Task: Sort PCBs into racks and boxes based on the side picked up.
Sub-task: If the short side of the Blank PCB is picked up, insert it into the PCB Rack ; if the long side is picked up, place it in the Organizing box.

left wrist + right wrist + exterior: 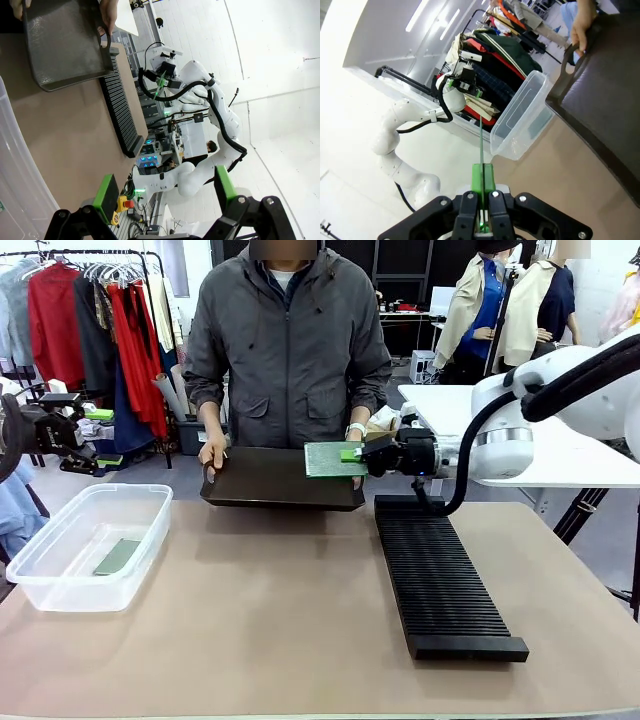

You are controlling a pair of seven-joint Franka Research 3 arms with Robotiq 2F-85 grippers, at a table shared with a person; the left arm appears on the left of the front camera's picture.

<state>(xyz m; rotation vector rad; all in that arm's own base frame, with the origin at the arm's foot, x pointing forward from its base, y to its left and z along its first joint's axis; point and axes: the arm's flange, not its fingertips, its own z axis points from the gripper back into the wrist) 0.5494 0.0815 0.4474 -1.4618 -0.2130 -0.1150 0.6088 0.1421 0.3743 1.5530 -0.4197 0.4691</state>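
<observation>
- Tan table top spans the near part of the front view, and a clothes rail hung with garments stands behind it at the far left.
- A person in a grey jacket stands at the far side and holds a black tray at the table's far edge, with one hand on each end.
- The right gripper reaches in from the right, and its green pads are pressed together on the edge of a PCB.
- That PCB is lifted and tilted, with its lighter patterned face showing to the front camera; it sits over the tray's right end, and whether it touches the tray cannot be told.
- In the right wrist view the same board shows edge-on as a thin green line rising from between the pinched fingers.
- The long black rack lies on the table right of centre, running from below the right gripper toward the near edge.
- The clear tub sits on the table at the left, with a second PCB lying flat on its floor.
- The left gripper hangs beyond the tub at the far left, and the left wrist view shows it spread wide with nothing between the pads.
</observation>
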